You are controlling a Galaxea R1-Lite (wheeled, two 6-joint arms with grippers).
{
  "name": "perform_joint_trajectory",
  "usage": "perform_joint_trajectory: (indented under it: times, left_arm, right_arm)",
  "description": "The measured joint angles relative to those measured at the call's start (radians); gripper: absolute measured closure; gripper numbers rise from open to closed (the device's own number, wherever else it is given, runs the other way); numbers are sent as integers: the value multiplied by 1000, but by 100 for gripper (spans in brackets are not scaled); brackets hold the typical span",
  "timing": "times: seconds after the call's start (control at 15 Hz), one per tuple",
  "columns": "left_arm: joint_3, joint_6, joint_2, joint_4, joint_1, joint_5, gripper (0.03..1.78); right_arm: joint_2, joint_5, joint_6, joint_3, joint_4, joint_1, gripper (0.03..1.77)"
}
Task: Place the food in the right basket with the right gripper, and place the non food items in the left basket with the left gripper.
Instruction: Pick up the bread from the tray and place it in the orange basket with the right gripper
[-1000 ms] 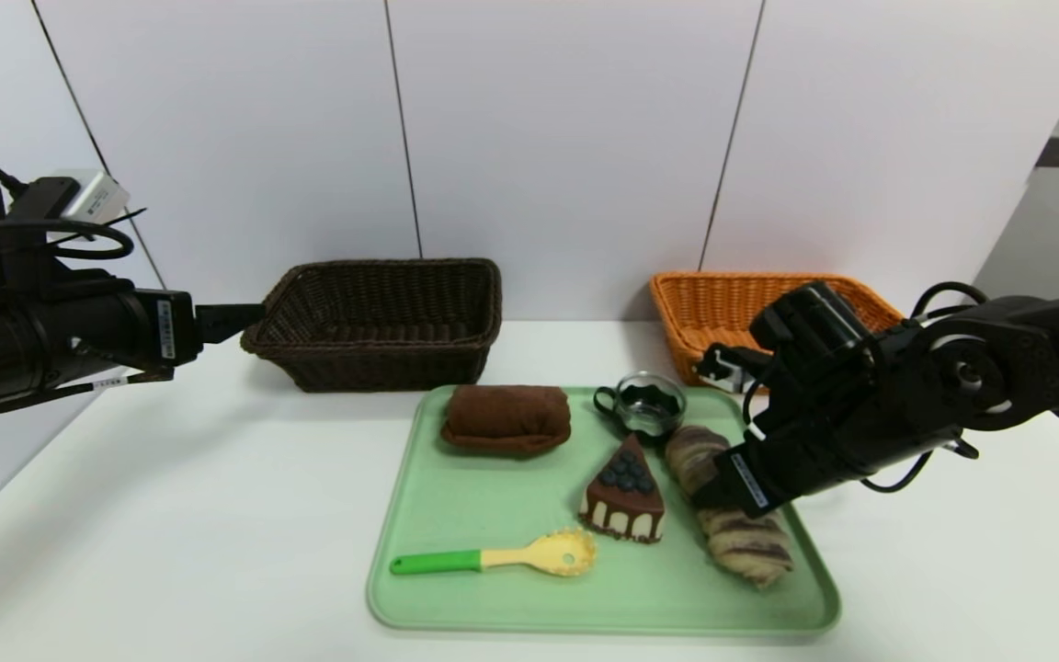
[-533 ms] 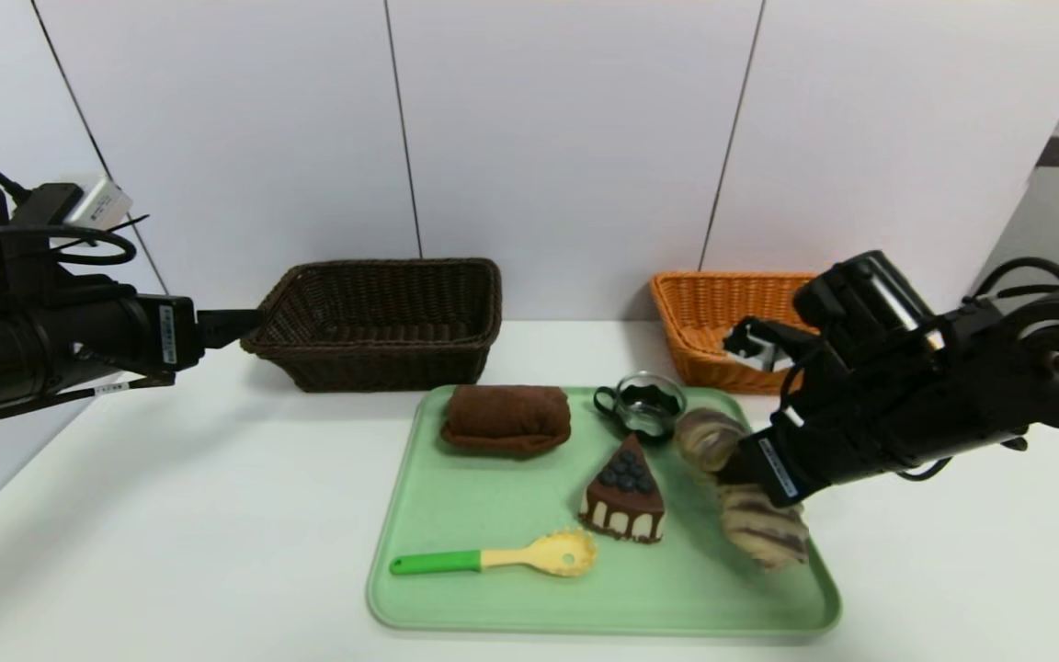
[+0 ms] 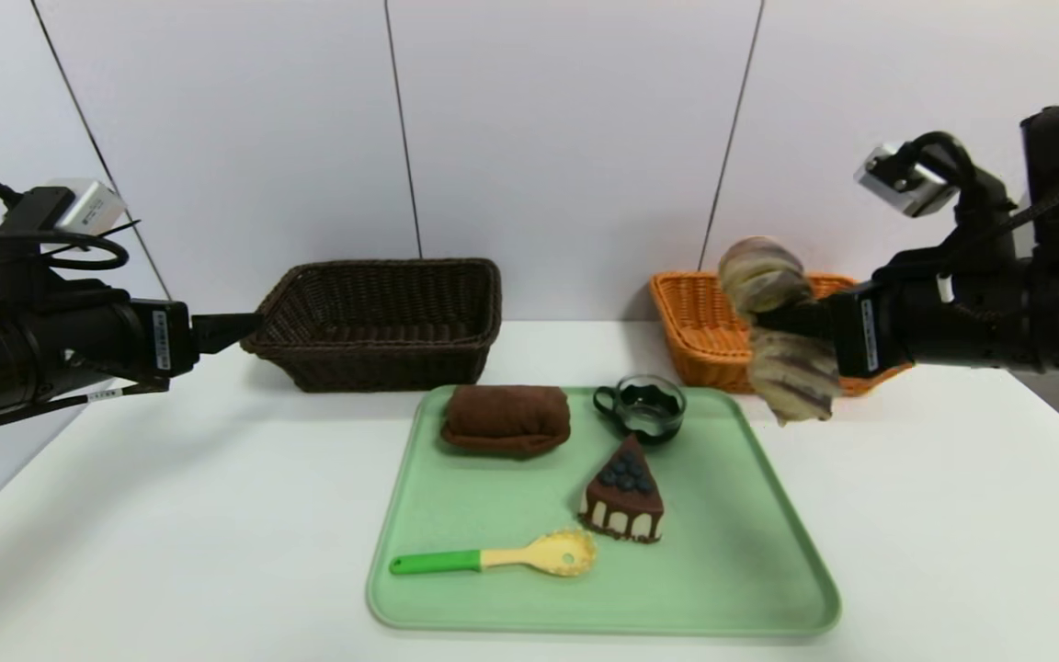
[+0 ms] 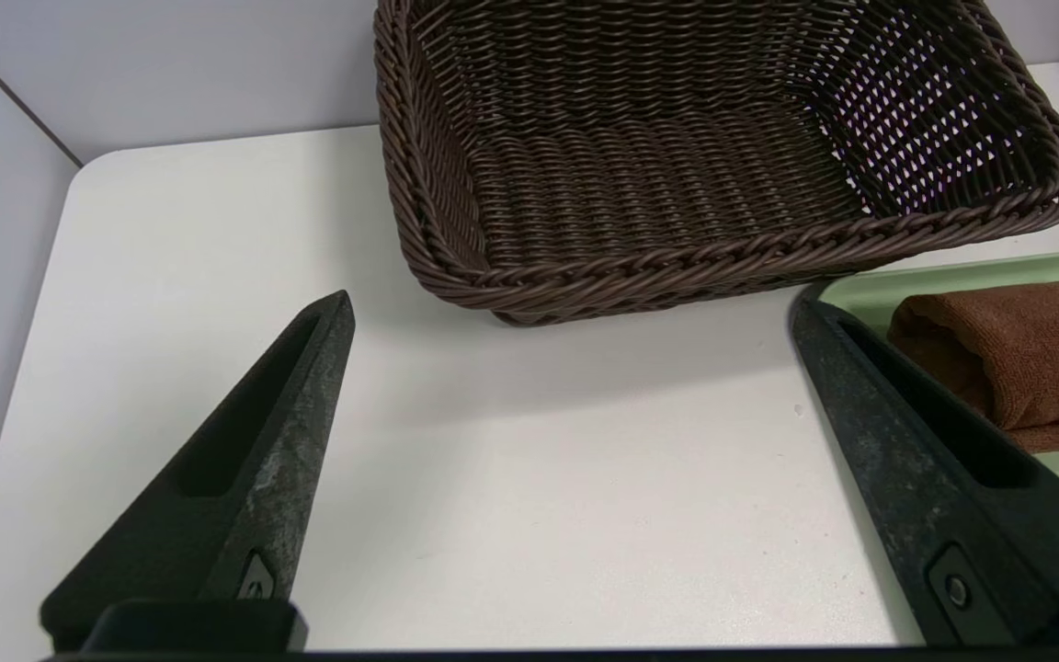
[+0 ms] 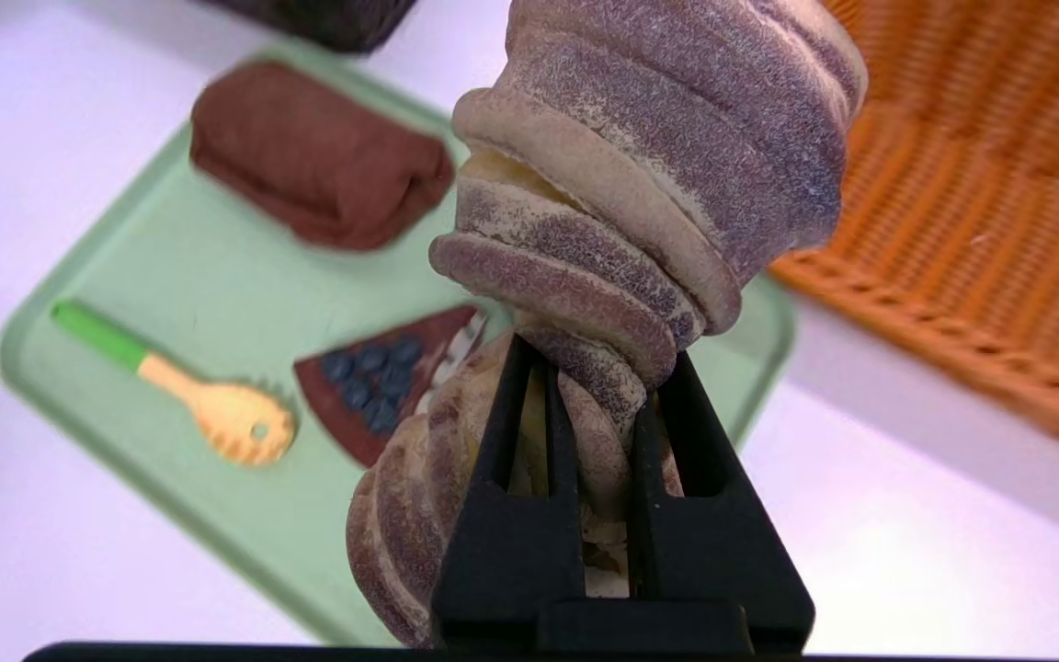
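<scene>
Background: pale wall panels [image 3: 575, 138] divided by thin dark seams are seen behind a white table [image 3: 171, 515].
Tray: a light green tray [image 3: 695, 588] is set on the table, in front of and between two baskets.
Bread: a long, twisted, brown-streaked loaf [image 3: 791, 372] is held clear of the tray, in front of the orange basket as seen from the head; its two ends are left sticking out on either side of the grip.
Right gripper: the right gripper [image 3: 782, 320] is closed on the narrow middle of the loaf, its fingers [image 5: 516, 524] drawn close together with the loaf pinched between them.
Left gripper: the left gripper [image 4: 571, 313] is held near the dark basket, its jaws spread wide, with nothing gripped.
Left basket: a dark brown wicker basket [image 3: 382, 351] is placed behind the tray, toward the left; no item is seen within it.
Right basket: an orange wicker basket [image 3: 700, 363] is placed behind the tray, toward the right, and is partly hidden by the loaf and the right arm.
Far side of tray: a folded brown towel [image 3: 506, 418] and, to its right, a clear dark-handled cup [image 3: 649, 409] are laid out.
Middle of tray: a blueberry-topped cake slice [image 3: 623, 496] is placed in front of the cup.
Near side of tray: a green-handled, pale yellow spoon [image 3: 493, 558] is laid crosswise.
</scene>
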Motion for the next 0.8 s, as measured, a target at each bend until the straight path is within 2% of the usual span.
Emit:
perform_joint_trajectory:
  times: [0.2, 0.47, 0.8]
  left_arm:
    - [5, -3, -14, 0, 0, 0, 12]
    - [16, -11, -23, 0, 0, 0, 12]
    - [26, -11, -32, -4, 0, 0, 12]
  right_arm:
    - [39, -1, -1, -23, -74, -89, 161]
    - [176, -3, -10, -91, -199, -216, 161]
    - [358, -15, -55, -204, -279, -322, 161]
